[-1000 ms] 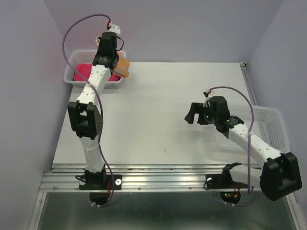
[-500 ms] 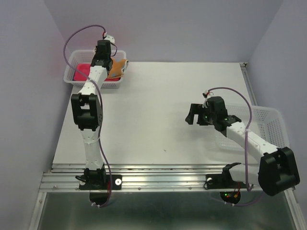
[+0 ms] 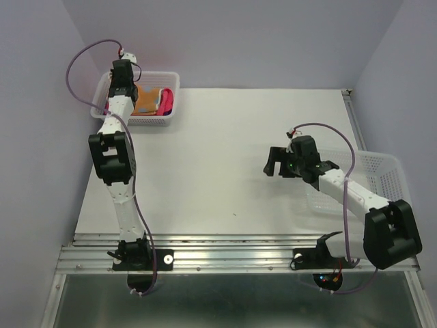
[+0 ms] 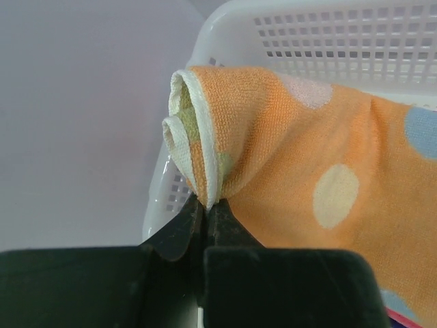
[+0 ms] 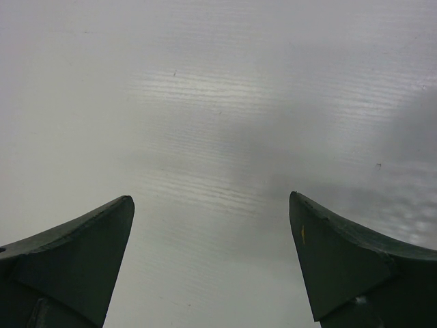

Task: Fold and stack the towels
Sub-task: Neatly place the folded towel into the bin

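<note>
My left gripper is shut on the hemmed edge of an orange patterned towel with pale and blue dots. In the top view that gripper is over the left end of the white mesh basket at the back left, and the orange towel lies across the basket. A pink-red towel lies bunched at the basket's right end. My right gripper is open and empty above the bare white table. A bit of the purple towel shows in the basket, and the second patterned towel is out of view.
A second white mesh basket sits at the table's right edge, beside the right arm. The lilac walls stand close behind and to the left of the back-left basket. A metal rail runs along the near table edge.
My left gripper has swung left across the basket, from its right end to its left end, drawing the orange towel with it. The pink-red towel now shows at the right end. The right arm barely moved.
</note>
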